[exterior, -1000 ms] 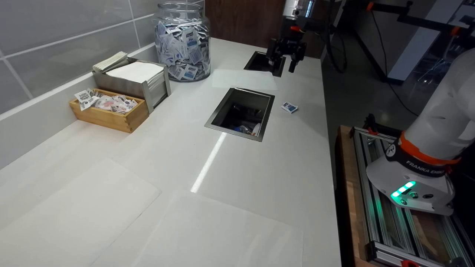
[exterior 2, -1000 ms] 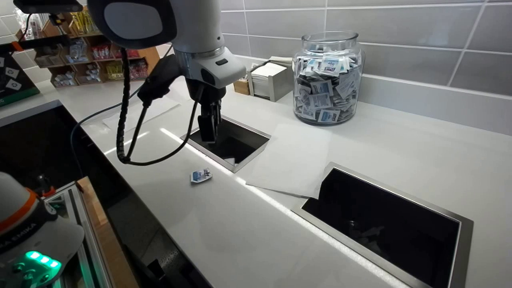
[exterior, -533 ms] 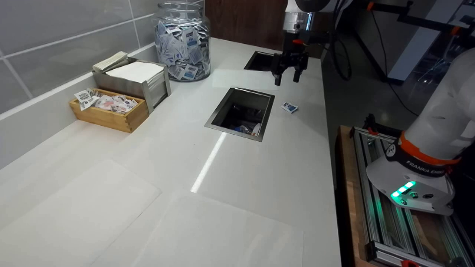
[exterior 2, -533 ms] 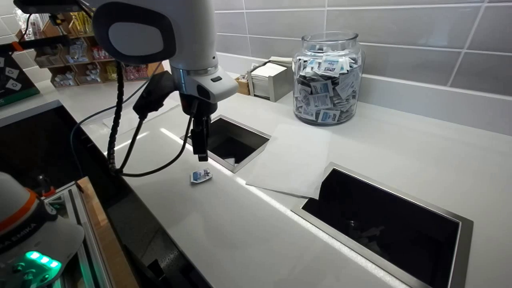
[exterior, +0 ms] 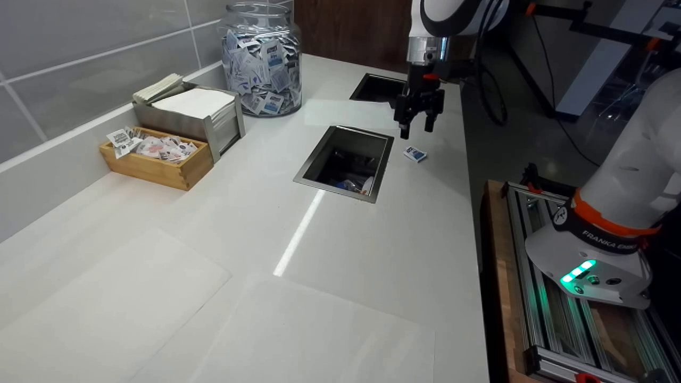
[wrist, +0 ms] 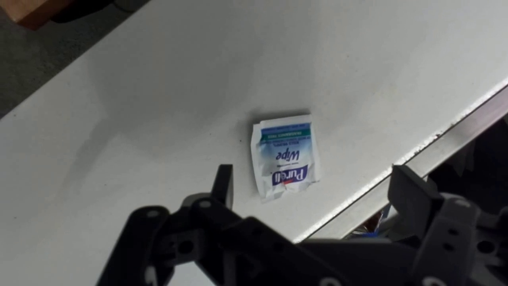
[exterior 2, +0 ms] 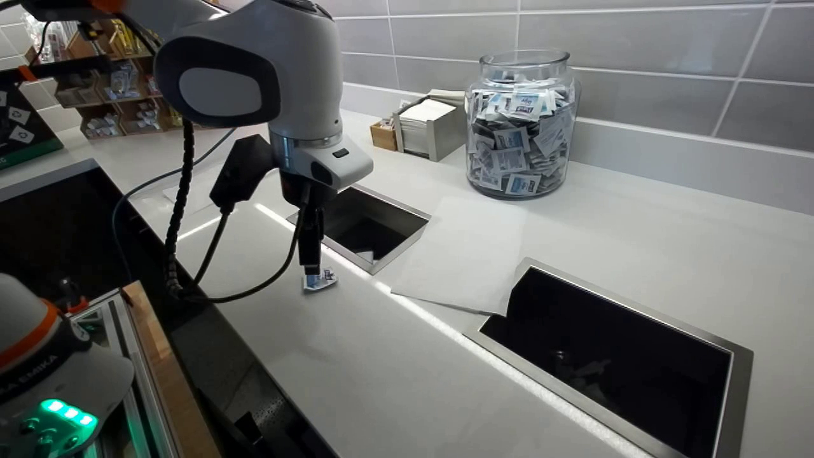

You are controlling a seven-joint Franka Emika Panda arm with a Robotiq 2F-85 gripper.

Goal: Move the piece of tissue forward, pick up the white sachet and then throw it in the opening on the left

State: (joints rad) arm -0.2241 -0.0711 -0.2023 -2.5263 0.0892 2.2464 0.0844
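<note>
Hand (exterior: pixel 417 130) spread wide — white sachet (wrist: pixel 285 155) near, on counter (exterior: pixel 425 234)

White sachet (wrist: pixel 285 157): printed wrap, low sheen, creased along its 6 o'clock edge in the wrist view.
Tissue (exterior 2: pixel 467 248), 4 o'clock in an exterior view: thin paper, matt.
Opening rim (wrist: pixel 359 214): bare metal.
Jar (exterior: pixel 260 22), 11 o'clock in an exterior view: clear glass, glossy.
Tray (exterior: pixel 143 169): wood, smooth.
Counter (exterior: pixel 383 255): smooth, glossy.
Gripper (exterior: pixel 417 129): matt finish.
</note>
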